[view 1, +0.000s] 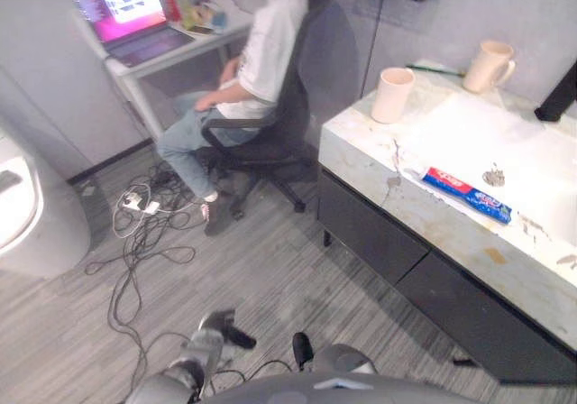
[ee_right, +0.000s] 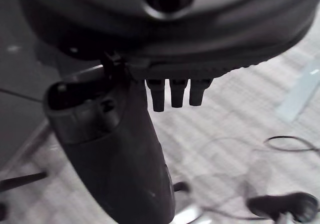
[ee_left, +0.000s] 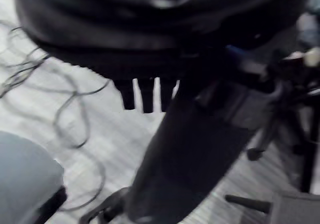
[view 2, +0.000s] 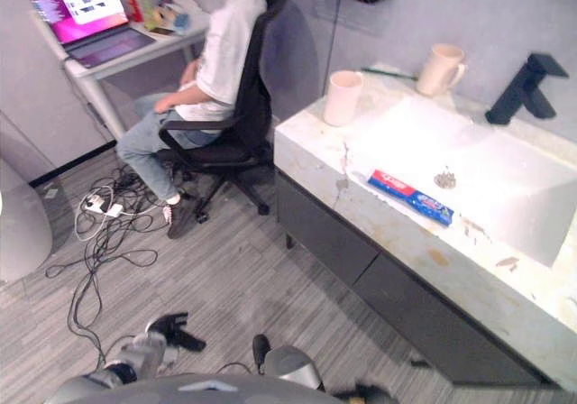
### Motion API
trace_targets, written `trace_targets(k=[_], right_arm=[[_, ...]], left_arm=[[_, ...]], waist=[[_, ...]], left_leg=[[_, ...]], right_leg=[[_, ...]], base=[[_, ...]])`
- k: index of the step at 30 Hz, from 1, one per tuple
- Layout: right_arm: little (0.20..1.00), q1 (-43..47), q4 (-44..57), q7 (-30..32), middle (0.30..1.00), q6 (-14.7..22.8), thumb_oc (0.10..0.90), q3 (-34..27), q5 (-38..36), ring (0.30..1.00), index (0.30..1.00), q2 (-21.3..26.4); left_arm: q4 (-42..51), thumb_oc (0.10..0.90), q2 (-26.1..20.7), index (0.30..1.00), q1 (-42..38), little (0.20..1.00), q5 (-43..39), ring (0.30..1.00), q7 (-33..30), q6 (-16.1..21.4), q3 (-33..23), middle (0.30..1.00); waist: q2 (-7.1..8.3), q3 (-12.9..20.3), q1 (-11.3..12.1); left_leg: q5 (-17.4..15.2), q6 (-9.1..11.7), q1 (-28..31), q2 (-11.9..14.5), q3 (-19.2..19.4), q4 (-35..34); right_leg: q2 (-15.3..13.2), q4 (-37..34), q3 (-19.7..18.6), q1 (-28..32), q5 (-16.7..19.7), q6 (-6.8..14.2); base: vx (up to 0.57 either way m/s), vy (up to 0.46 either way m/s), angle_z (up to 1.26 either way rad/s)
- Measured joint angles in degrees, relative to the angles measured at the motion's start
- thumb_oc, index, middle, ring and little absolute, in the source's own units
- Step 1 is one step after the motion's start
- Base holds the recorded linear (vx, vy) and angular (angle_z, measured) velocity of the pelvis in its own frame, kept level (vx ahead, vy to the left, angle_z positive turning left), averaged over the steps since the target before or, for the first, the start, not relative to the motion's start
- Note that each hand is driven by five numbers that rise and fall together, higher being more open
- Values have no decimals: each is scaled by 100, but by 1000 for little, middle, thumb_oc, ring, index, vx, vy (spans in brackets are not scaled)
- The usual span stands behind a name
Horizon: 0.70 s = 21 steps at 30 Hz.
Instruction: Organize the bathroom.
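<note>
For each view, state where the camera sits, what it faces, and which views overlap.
Left eye view: head, looking down at the vanity counter, toothpaste tube, seated person; left hand low.
Right eye view: the same scene, plus the faucet.
Left wrist view: along the left hand, floor beyond.
Right wrist view: along the right hand, floor beyond.

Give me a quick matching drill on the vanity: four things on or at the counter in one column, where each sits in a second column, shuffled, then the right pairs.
Things
1. toothpaste tube
2. plain cup
3. handled mug
4. black faucet

Places
A. back of the counter, near the wall, handle side toward the faucet
B. lying flat along the basin's front edge
C. standing at the counter's left end, nearest the office chair
D. behind the basin, spout reaching over it

Pairs: 1-B, 2-C, 3-A, 4-D
</note>
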<state>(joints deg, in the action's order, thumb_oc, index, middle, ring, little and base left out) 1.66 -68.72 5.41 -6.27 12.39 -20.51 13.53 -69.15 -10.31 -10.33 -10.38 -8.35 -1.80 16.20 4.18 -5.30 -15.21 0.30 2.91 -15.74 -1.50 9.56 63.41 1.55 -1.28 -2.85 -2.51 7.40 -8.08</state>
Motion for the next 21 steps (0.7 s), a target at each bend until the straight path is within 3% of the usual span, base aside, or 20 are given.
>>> trace_targets(k=[1, 2, 3, 4, 5, 6, 7, 8, 9, 12, 13, 15, 16, 17, 18, 19, 21], right_arm=[[900, 362, -44, 6, 900, 81, 800, -20, -50, 900, 900, -147], [900, 443, -48, 2, 900, 142, 800, -50, -45, 900, 900, -153], [900, 624, -97, -6, 900, 283, 800, -73, 7, 900, 900, -134], [900, 758, -59, -32, 900, 394, 800, -42, 20, 900, 900, -60], [900, 753, -43, -63, 900, 483, 800, -45, 103, 900, 900, 10], [900, 545, -5, -50, 900, 476, 800, -42, 205, 900, 900, 168], [900, 359, -63, -16, 900, 469, 800, -67, 202, 900, 900, 208], [900, 129, -260, 41, 900, 388, 800, -205, 206, 900, 900, 129], [900, 140, -337, -4, 900, 285, 800, -267, 222, 900, 900, 118], [900, -177, -245, 22, 900, 373, 800, -276, 422, 900, 900, 163], [900, -291, -229, 12, 900, 435, 800, -190, 580, 900, 900, 155], [900, -565, -235, -6, 900, 390, 800, -46, 686, 900, 900, -8], [900, -565, -235, -6, 900, 390, 800, -46, 686, 900, 900, -8], [900, -640, -239, -16, 900, 353, 800, -37, 689, 900, 900, -169], [900, -640, -239, -16, 900, 353, 800, -37, 689, 900, 900, -169], [900, -642, -233, -53, 900, 387, 800, -42, 676, 900, 900, -342], [900, -620, -236, -66, 900, 389, 800, -54, 675, 900, 900, -331]], left_arm=[[3, 800, -193, 900, 57, 900, -23, 900, -54, -13, 89, 900], [-7, 800, -216, 900, 105, 900, -73, 900, -93, -89, 169, 900], [189, 800, -221, 900, 320, 900, -326, 900, -107, -71, 257, 900], [226, 800, -172, 900, 430, 900, -324, 900, -151, 28, 332, 900], [168, 800, -100, 900, 419, 900, -318, 900, -148, 10, 284, 900], [41, 800, -15, 900, 363, 900, -296, 900, -125, -79, 301, 900], [-41, 800, -14, 900, 262, 900, -292, 900, -118, -83, 370, 900], [-112, 800, -125, 900, 103, 900, -254, 900, -109, -70, 420, 900], [-77, 800, -233, 900, 109, 900, -254, 900, -118, -10, 418, 900], [-228, 800, -315, 900, 252, 900, -394, 900, -99, -93, 341, 900], [-289, 800, -296, 900, 418, 900, -541, 900, -142, -82, 294, 900], [-403, 800, -337, 900, 601, 900, -577, 900, -209, -64, 91, 900], [-403, 800, -337, 900, 601, 900, -577, 900, -209, -64, 91, 900], [-389, 800, -351, 900, 633, 900, -577, 900, -241, 44, 68, 900], [-389, 800, -351, 900, 633, 900, -577, 900, -241, 44, 68, 900], [-413, 800, -298, 900, 654, 900, -578, 900, -273, 78, -149, 900], [-414, 800, -234, 900, 656, 900, -577, 900, -269, 102, -161, 900]], waist=[[311, -136, 158], [340, -133, 199], [313, -120, 435], [144, -143, 595], [-17, -165, 535], [-359, -80, 209], [-446, -45, 71], [-368, -73, 63], [-299, -133, 147], [-222, -141, -10], [-237, -147, -29], [-286, -135, -7], [-286, -135, -7], [-298, -136, 73], [-298, -136, 73], [-299, -125, 156], [-313, -117, 183]], left_leg=[[-234, -234, -411, 19, 34, -999], [-323, -318, -379, 0, -6, -1853], [-408, -293, -26, -207, -389, -3738], [-321, -228, 266, -256, -587, -4771], [-176, -126, 349, -174, -605, -4893], [355, -224, 341, 40, -426, -4905], [274, -452, 429, 146, -348, -5002], [253, -606, 809, 182, -62, -5617], [384, -759, 1126, 212, 374, -6094], [414, -769, 1607, 78, 1109, -6711], [336, -685, 1792, 82, 1621, -6824], [156, -507, 1933, 97, 1934, -6821], [156, -507, 1933, 97, 1934, -6821], [121, -540, 1932, 98, 2106, -6821], [121, -540, 1932, 98, 2106, -6821], [-22, -576, 1995, 58, 2162, -6824], [-40, -562, 2049, 41, 2130, -6829]], right_leg=[[50, -102, -451, 293, 24, 170], [44, -194, -732, 412, -20, 280], [48, -79, -1265, 433, -185, 260], [125, 123, -1193, 322, -386, 307], [228, 171, -1079, 360, -398, 293], [537, 205, -923, 432, -526, 320], [677, 370, -911, 370, -717, 335], [639, 1377, -776, -83, -1300, 800], [435, 2066, -156, -573, -1606, 1023], [-246, 1821, 644, -1000, -1494, 1211], [-503, 1702, 1008, -1197, -1421, 1321], [-830, 1443, 1459, -1190, -1294, 1527], [-830, 1443, 1459, -1190, -1294, 1527], [-1021, 1181, 1856, -1086, -1197, 1666], [-1021, 1181, 1856, -1086, -1197, 1666], [-1069, 555, 1852, -609, -915, 1666], [-1035, 246, 1774, -373, -751, 1643]], base=[[254, 426, -197], [238, 376, -249], [107, 152, -283], [113, 185, -298], [96, 181, -194], [136, 186, -58], [158, 189, -28], [96, 127, -83], [24, 79, -136], [-39, 8, -138], [-99, -44, -193], [-73, -29, -140], [2, -16, -46], [11, -11, -24], [14, -12, -62], [34, 11, -32], [34, 8, -7]])
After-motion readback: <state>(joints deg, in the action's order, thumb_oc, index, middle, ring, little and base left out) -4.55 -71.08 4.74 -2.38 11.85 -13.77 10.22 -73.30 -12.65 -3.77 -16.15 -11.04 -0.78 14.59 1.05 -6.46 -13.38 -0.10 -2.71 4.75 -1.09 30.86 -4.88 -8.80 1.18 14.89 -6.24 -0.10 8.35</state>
